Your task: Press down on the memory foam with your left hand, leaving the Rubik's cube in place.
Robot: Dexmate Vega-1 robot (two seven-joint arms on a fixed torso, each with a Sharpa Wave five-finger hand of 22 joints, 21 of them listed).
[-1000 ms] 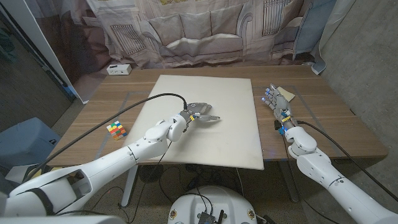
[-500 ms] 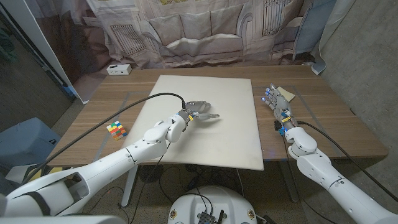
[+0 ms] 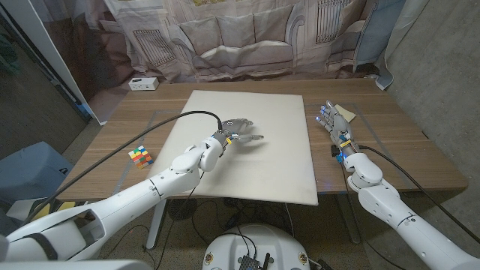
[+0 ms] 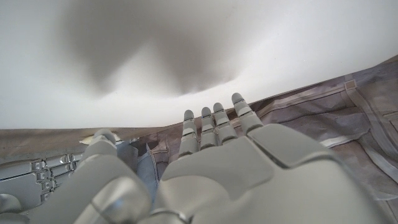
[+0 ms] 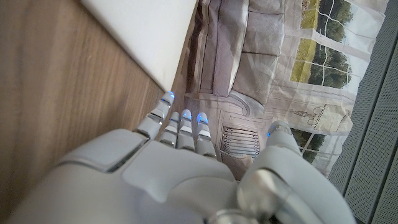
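Foam pad (image 3: 251, 135) lies mid-table (image 3: 390, 142); left hand (image 3: 241, 133) over its centre, fingers spread, holding nothing; contact unclear. Cube (image 3: 139, 156) sits on wood, well apart. Right hand (image 3: 334, 125) beside pad, fingers extended. Left wrist: fingers (image 4: 214, 127) straight above pad (image 4: 186, 43). Right wrist: fingers (image 5: 177, 124) released.

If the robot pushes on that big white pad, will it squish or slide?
The white memory foam pad will probably dent softly under the left hand. It likely won't slide much, since it lies broad and flat on the wooden table.
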